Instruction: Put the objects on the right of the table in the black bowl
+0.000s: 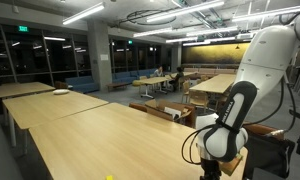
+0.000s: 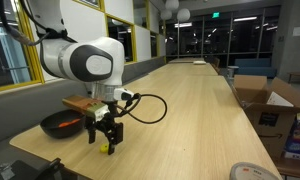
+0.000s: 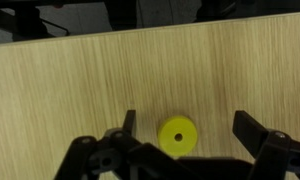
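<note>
My gripper (image 2: pixel 107 137) hangs low over the near end of the pale-wood table (image 2: pixel 195 100), its fingers pointing down. In the wrist view the gripper (image 3: pixel 190 128) is open and empty. A small yellow-green ring (image 3: pixel 177 135) lies flat on the table between the fingers, nearer one finger and touching neither. It also shows in an exterior view (image 2: pixel 108 149), just under the fingertips. The black bowl (image 2: pixel 50 127) sits beside the gripper, with an orange-red patch inside it. I cannot make out separate orange items.
A flat brown piece (image 2: pixel 83 102) is fixed to my gripper's mount. Open cardboard boxes (image 2: pixel 262 100) stand beside the table's long edge. A white round object (image 2: pixel 252 172) sits at the near corner. A white dish (image 1: pixel 60 92) rests on a far table.
</note>
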Controlling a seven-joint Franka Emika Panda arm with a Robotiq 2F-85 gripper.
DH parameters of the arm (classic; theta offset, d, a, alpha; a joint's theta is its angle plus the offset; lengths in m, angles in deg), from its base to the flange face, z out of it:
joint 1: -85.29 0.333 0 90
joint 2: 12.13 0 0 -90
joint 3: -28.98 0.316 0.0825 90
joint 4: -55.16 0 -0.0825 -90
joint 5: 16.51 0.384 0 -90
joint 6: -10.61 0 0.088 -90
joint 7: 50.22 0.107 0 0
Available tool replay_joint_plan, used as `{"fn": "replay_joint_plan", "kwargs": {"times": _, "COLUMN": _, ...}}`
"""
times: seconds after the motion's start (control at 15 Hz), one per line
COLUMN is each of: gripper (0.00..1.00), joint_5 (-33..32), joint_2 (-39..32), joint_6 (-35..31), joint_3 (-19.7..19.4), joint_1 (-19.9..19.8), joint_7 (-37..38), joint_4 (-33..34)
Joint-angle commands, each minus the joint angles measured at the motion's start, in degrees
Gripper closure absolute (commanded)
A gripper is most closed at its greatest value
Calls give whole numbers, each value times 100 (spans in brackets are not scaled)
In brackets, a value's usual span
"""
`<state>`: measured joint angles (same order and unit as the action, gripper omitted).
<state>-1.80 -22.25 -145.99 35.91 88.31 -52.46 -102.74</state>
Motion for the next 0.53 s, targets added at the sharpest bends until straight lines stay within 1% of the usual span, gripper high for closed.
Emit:
{"fn": "replay_joint_plan", "kwargs": {"times": 0.0, "gripper": 0, "joint_5": 2, "joint_2": -60, "joint_6": -164, "joint_3": 1, "joint_1": -75, "joint_7": -21, "joint_4": 8}}
{"fn": "replay_joint_plan", "kwargs": {"times": 0.27, "gripper": 0, "joint_5": -471, "joint_2": -85, "joint_6": -577, "joint_3": -225, "joint_1": 103, "joint_7": 523, "joint_4": 11}}
{"fn": "replay_joint_plan", "kwargs": {"times": 0.47, "gripper": 0, "joint_5": -1182, "joint_2": -159, "joint_6": -800, "joint_3": -549, "joint_1": 330, "joint_7": 1220, "joint_4": 8}}
